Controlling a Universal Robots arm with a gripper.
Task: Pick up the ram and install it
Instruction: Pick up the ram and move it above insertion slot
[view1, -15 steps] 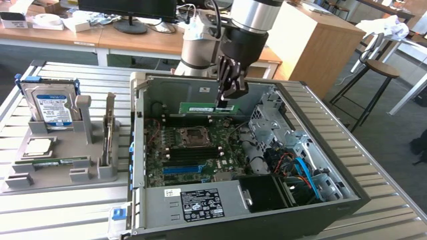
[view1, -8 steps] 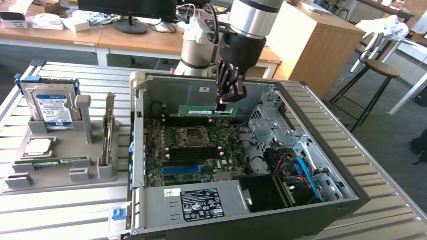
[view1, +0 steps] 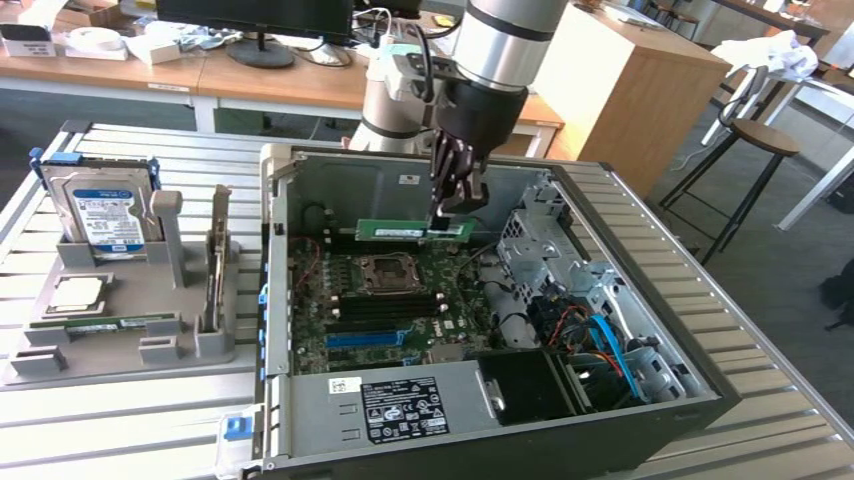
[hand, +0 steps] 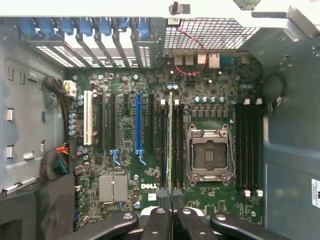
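Exterior view: pincer (view1: 450, 213) tight around ram (view1: 394, 231), level over mobo (view1: 311, 345) in open PC case (view1: 347, 185).

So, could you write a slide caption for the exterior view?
The gripper holds the ram over the motherboard inside the open computer case.

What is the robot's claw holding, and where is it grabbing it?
The gripper holds the ram, pinched along its top edge, above the motherboard.
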